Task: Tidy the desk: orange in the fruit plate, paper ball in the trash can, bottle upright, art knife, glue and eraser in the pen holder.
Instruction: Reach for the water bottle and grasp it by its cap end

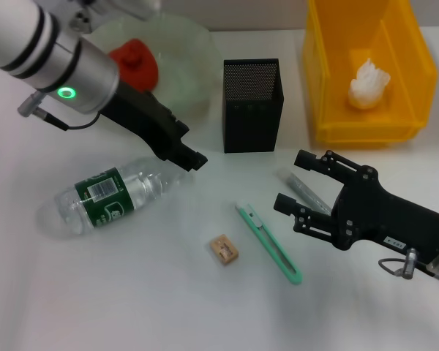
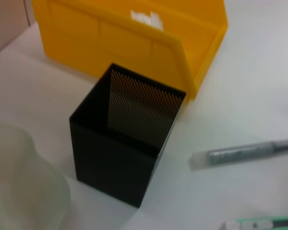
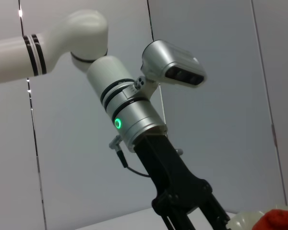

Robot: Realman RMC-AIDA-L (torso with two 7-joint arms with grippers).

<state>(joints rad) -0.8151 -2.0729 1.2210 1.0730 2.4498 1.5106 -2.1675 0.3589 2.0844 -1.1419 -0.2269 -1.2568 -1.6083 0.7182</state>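
Right gripper [image 1: 287, 180], jaws spread wide and empty, sits over the glue [image 1: 301, 191]; art knife [image 1: 268, 243] lies just beside. Left gripper [image 1: 194, 159] hangs above the fallen bottle [image 1: 106, 196]; its jaws are open.

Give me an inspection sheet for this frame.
Surface: white desk.
Job's things: orange in fruit plate; paper ball in trash can; bottle lying down; art knife, eraser, glue on desk; pen holder looks empty.
Clutter: nothing seen.
Grippers: left gripper open, near bottle cap; right gripper open over glue.
Cables: thin leads at both wrists.
Surroundings: grey wall panels.
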